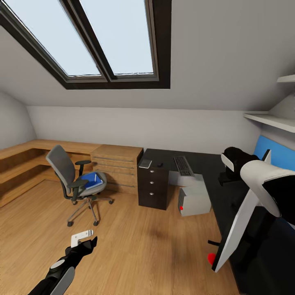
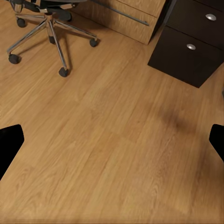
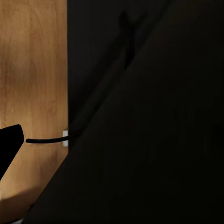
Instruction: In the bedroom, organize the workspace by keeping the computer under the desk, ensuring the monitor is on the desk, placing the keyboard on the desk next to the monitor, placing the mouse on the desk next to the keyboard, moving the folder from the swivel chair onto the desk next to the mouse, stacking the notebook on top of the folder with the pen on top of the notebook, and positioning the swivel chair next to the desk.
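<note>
Your left tool (image 1: 84, 241) hangs low over the wooden floor (image 1: 135, 246) at the near left, its jaws spread apart. In the left wrist view the two dark fingertips (image 2: 10, 144) sit at opposite edges with bare floor between them. That view also shows the swivel chair's chrome base (image 2: 51, 32) and the drawer unit (image 2: 191, 49) with its round knobs.

Your right tool (image 1: 231, 162) is raised at the right, up against the tilted monitor (image 1: 241, 221), whose white back faces you with a red dot (image 1: 211, 258) at its lower corner. Whether the jaws are clamped on it, you cannot tell: the right wrist view is nearly all black, with one fingertip (image 3: 9, 142) at the edge and a thin dark cable (image 3: 46, 139) over a strip of floor.

The head view shows the swivel chair (image 1: 76, 180) well left of the tabletop (image 1: 192, 162), with the blue folder (image 1: 91, 179) on its seat. The keyboard (image 1: 183, 165) lies on the far tabletop. Near it sit a small dark object, too small to name, and a grey flat item (image 1: 145, 164) that may be the notebook. The computer (image 1: 193, 198) stands on the floor beside the drawer unit. The tabletop's near right part is hidden by your arm and the monitor.
</note>
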